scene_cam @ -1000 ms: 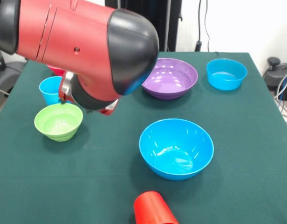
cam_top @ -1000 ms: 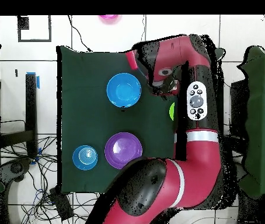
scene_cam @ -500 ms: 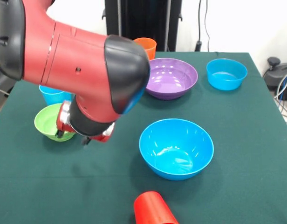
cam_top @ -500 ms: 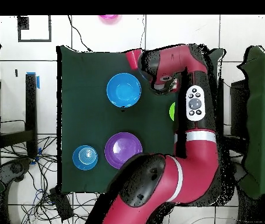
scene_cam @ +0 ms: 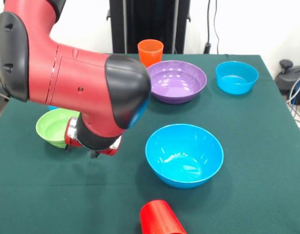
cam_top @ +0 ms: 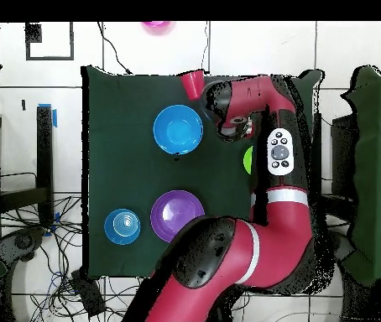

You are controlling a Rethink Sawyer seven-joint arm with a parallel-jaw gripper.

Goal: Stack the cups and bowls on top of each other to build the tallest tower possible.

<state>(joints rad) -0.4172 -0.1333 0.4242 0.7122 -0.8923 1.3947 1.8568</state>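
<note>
Arm: the big red and black arm fills the left half of the front view, its wrist bent low over the table right next to the green bowl.
Claw: the claw sits tucked under the wrist – only a couple of dark tips show below the red collar, so I can't tell if it's spread or pressed together, and nothing visible hangs from it.
Green bowl: the lime green bowl stands upright, half hidden behind the wrist. My guess is that's the piece being lined up, since the wrist is hovering just beside its rim.
Blue bowls: the large blue bowl sits open side up mid-table, a wide base if a tower gets started there; the small blue bowl is well apart at the far corner by the robot.
Purple bowl: the purple bowl is upright between the orange cup and the small blue bowl.
Cups: the orange cup stands at the far edge, just beside the purple bowl. The red cup lies tipped over at the near edge – it'd need righting before it stacks.
Tower: nothing is stacked on anything yet; every piece sits alone, so the build looks barely begun.
Overhead: a bit of pink shows off the table, beyond its edge.
</note>
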